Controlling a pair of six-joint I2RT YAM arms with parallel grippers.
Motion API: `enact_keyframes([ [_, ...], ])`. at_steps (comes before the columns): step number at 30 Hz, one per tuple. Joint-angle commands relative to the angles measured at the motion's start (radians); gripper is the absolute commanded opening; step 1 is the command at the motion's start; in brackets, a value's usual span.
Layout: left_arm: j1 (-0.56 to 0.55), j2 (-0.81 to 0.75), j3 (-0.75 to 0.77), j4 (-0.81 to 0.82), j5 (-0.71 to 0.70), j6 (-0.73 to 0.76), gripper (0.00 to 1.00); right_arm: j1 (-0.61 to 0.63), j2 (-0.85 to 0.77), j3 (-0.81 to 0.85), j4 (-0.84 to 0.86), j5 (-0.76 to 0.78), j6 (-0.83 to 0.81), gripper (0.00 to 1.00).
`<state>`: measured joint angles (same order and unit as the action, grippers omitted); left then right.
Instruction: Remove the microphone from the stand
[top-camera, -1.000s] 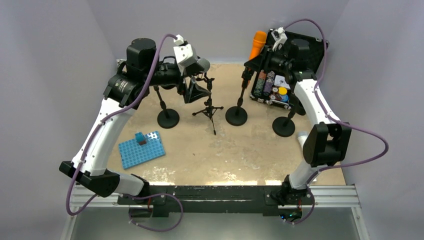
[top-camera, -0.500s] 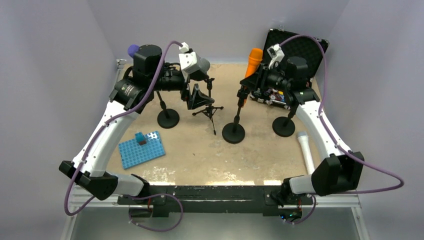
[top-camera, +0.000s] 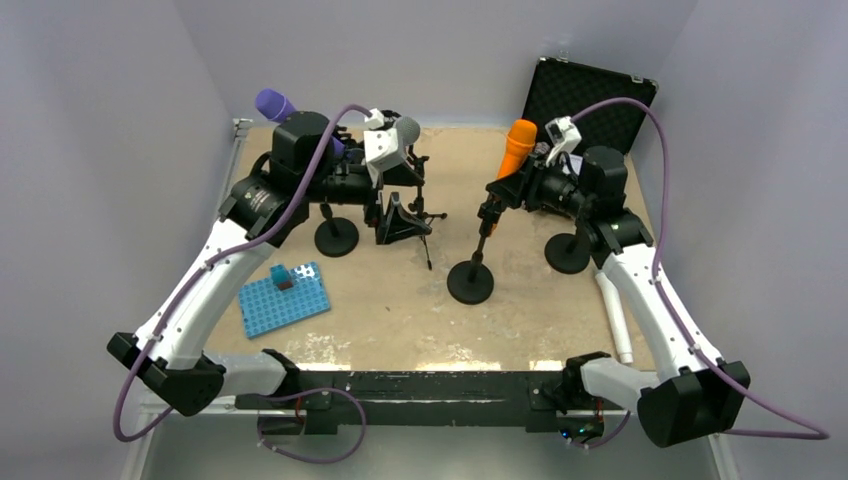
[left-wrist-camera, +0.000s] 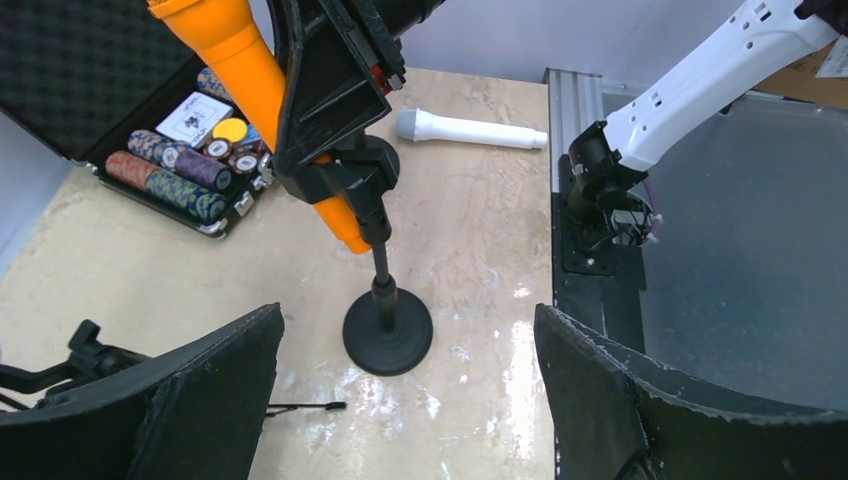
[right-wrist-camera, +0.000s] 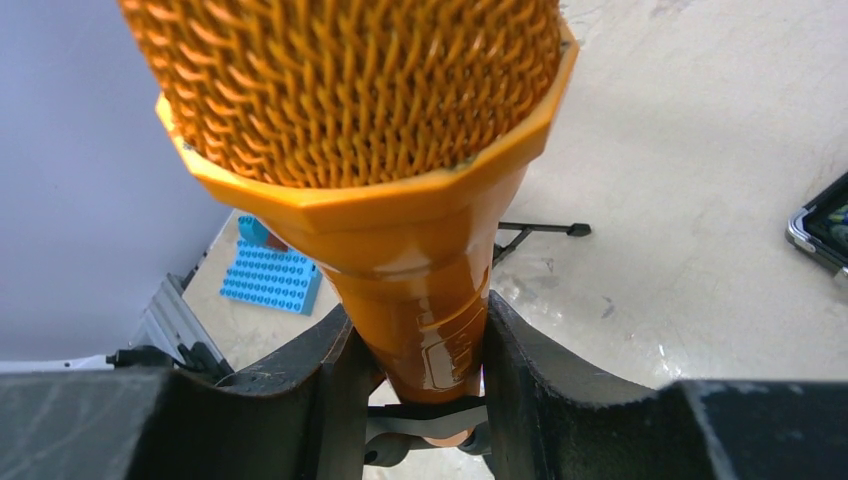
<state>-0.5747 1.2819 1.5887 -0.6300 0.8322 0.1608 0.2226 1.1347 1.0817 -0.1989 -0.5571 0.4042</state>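
Mid-table, right claw (top-camera: 497, 192) is gripping orange microphone (top-camera: 517, 150) tight by its body; it's sitting in stand (top-camera: 470, 283) clip, head leaning up and far; left claw (top-camera: 400, 218) gaping wide, empty, farther off.

Tan desk (top-camera: 400, 310): blue stud plate (top-camera: 283, 298) near left, white microphone (top-camera: 612, 310) near right, round-based stands (top-camera: 470, 283) mid-desk, open black case (top-camera: 590, 95) far right.

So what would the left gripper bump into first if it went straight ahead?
Probably the black stand holding the orange microphone, dead ahead of the open left gripper; depth is hard to judge.
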Motion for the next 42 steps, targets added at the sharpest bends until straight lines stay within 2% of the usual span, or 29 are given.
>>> enact_keyframes([
  [1,-0.034,0.021,-0.022,0.047,-0.029,-0.053,0.99,0.006,-0.036,-0.045,-0.078,0.056,0.061,0.00],
  [15,-0.172,0.187,0.062,0.171,-0.306,-0.130,1.00,0.006,-0.042,-0.054,-0.052,0.191,0.171,0.00],
  [25,-0.274,0.297,0.123,0.190,-0.538,-0.211,1.00,0.006,-0.018,-0.030,-0.082,0.214,0.207,0.00],
  [32,-0.298,0.375,0.171,0.203,-0.626,-0.225,1.00,0.006,-0.018,-0.032,-0.086,0.215,0.212,0.00],
  [39,-0.300,0.433,0.212,0.214,-0.670,-0.214,0.90,0.006,-0.026,-0.039,-0.086,0.221,0.205,0.00],
  [42,-0.300,0.455,0.232,0.200,-0.657,-0.220,0.79,0.006,-0.026,-0.041,-0.087,0.221,0.205,0.00],
])
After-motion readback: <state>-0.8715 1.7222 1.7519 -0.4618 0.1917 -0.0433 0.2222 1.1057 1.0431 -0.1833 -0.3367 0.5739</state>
